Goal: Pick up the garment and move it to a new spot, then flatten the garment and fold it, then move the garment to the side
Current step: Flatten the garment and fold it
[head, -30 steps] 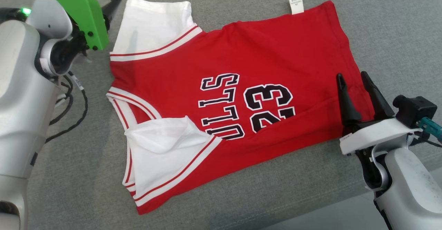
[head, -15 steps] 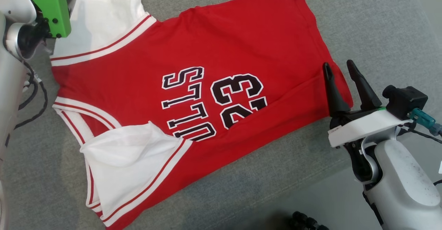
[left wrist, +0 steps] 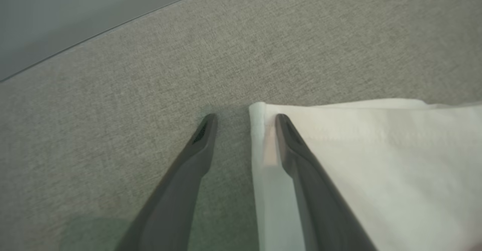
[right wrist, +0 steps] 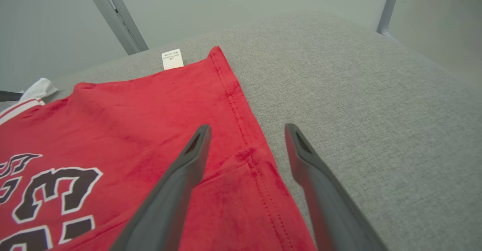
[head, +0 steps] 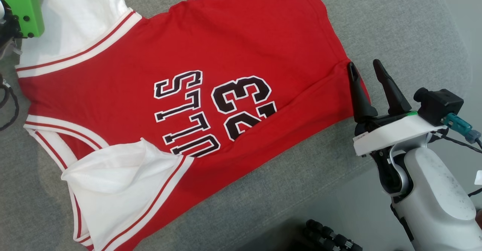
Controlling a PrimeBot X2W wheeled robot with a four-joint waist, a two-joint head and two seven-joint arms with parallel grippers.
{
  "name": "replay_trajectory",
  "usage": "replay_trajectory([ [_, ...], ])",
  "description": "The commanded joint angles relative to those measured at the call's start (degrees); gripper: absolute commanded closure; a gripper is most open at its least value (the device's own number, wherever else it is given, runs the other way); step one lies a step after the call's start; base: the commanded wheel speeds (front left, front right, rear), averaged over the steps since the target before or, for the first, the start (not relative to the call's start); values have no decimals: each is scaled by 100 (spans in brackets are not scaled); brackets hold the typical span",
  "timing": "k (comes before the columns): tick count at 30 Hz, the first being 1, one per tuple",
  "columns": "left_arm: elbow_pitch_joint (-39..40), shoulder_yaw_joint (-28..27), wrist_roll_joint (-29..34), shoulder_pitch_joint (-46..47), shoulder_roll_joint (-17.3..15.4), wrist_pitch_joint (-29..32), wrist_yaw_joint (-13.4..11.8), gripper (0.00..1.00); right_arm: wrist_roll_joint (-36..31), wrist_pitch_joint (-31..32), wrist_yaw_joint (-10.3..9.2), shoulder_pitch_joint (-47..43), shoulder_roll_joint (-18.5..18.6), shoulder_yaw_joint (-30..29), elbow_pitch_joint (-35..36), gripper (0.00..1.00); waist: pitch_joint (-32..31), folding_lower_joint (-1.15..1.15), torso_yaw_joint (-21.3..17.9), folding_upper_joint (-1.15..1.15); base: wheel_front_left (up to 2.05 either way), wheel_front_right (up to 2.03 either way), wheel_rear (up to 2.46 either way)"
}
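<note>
The left gripper (left wrist: 245,118) is standing spread, straddling the outer edge of the garment's white sleeve (left wrist: 376,149). One finger is lying over bare grey cloth and the other over the sleeve. Whether either tip is touching down I cannot tell. A green cover (head: 20,6) is sitting on that arm's wrist. Beyond and to the left of this gripper's fingers, the cloth-covered table (head: 395,25) is running open up to its far edge.

The garment (head: 226,47), a red jersey with black lettering and white-trimmed sleeves, is lying flat on the table and stretching from the left gripper across to the right one. Its nearer sleeve is lying bunched and folded over the chest. A small white care label (right wrist: 172,58) is sticking out past the far edge.

The right gripper (head: 365,65) is also standing spread and holding nothing. The stitched hem at the garment's corner is passing between its fingers, one over red cloth and one over bare table. To its right, grey surface is lying open to a rounded edge. Pale floor (head: 339,190) is showing behind it, with a dark ribbed object (head: 331,237) on it.
</note>
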State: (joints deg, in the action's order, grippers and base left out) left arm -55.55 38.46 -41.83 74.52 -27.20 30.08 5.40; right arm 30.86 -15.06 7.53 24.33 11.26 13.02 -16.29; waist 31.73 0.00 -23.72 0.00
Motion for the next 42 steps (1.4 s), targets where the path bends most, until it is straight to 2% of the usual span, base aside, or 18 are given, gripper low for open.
replay_trajectory([
  [1, -64, 21, 19, 15, -28, -11, 21, 45, 19, -11, -9, 62, -6, -5, 18, 0, 30, 0, -22, 0, 0, 0, 0],
  [2, -90, 25, -2, 24, -14, -1, 40, 61, 20, -11, -9, 73, 8, -16, 12, 0, 37, 0, -23, 0, 0, 0, 0],
  [3, -117, 34, -21, 28, 4, 32, 62, 93, 22, -11, -9, 90, 27, -33, 5, 0, 41, 0, -22, 0, 0, 0, 0],
  [4, -137, 49, -43, 28, 23, 69, 70, 100, 13, -11, -9, 104, 46, -50, 0, 0, 43, 0, -19, 0, 0, 0, 0],
  [9, -132, 142, -135, 98, 100, 216, 155, 100, -46, -11, -9, 301, 156, -37, -90, 0, 29, 0, 25, 0, 0, 0, 0],
  [13, -64, 200, -205, 189, 163, 273, 183, 100, 57, -1, -9, 770, 285, 241, -555, 0, -35, 0, 77, 0, 0, 0, 0],
  [17, 15, 249, -317, 257, 210, 379, 202, 100, 59, 553, -9, 1618, 323, 475, -1237, 0, -107, 0, 150, 0, 0, 0, 0],
  [22, 191, 355, -375, 323, 241, 462, 212, 100, -79, 1663, -7, 2714, 76, 633, -2061, 0, -110, 0, 297, 0, 0, 0, 0],
  [26, 389, 457, -442, 407, 245, 512, 214, 100, -244, 2460, -8, 3455, -113, 530, -2796, 0, -56, 0, 437, 0, 0, 0, 0],
  [27, 486, 506, -469, 430, 232, 527, 214, 100, -487, 2736, -8, 3802, -176, 451, -3171, 0, -28, 0, 508, 0, 0, 0, 0],
  [33, 691, 625, -579, 461, 199, 564, 213, 100, -1264, 3102, -9, 4592, -378, 161, -4090, 0, 48, 0, 661, 0, 0, 0, 0],
  [42, 837, 760, -656, 536, 192, 592, 214, 100, -1809, 3291, -8, 5194, -605, -260, -4934, 0, 131, 0, 782, 0, 0, 0, 0],
])
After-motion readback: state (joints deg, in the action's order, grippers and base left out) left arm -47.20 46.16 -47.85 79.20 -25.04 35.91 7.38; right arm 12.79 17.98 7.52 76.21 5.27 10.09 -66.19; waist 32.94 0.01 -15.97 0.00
